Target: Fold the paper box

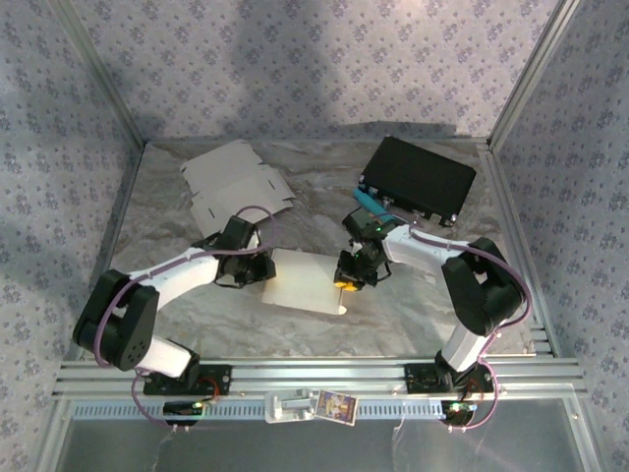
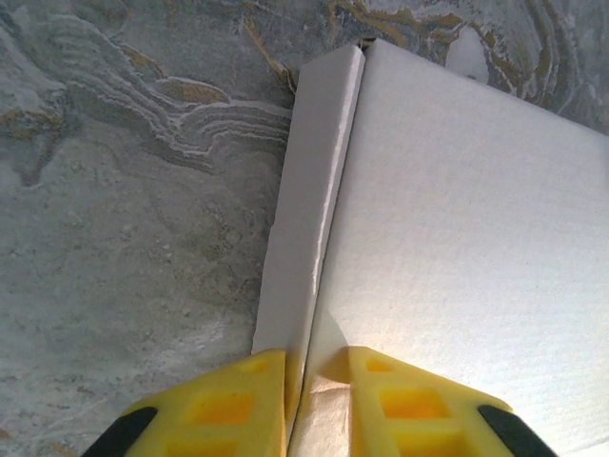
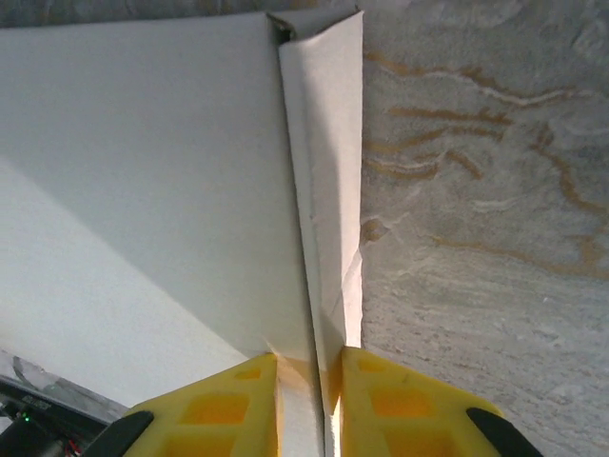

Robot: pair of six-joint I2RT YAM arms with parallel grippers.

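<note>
On the table (image 1: 413, 324), paper box (image 1: 307, 280) lies crosswise (askew).

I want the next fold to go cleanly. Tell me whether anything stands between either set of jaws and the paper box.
Nothing visible does. The left jaws are slightly open at the paper box's left flap, the right jaws at its right flap. The cardboard blank and black case lie farther back, apart from it.
</note>
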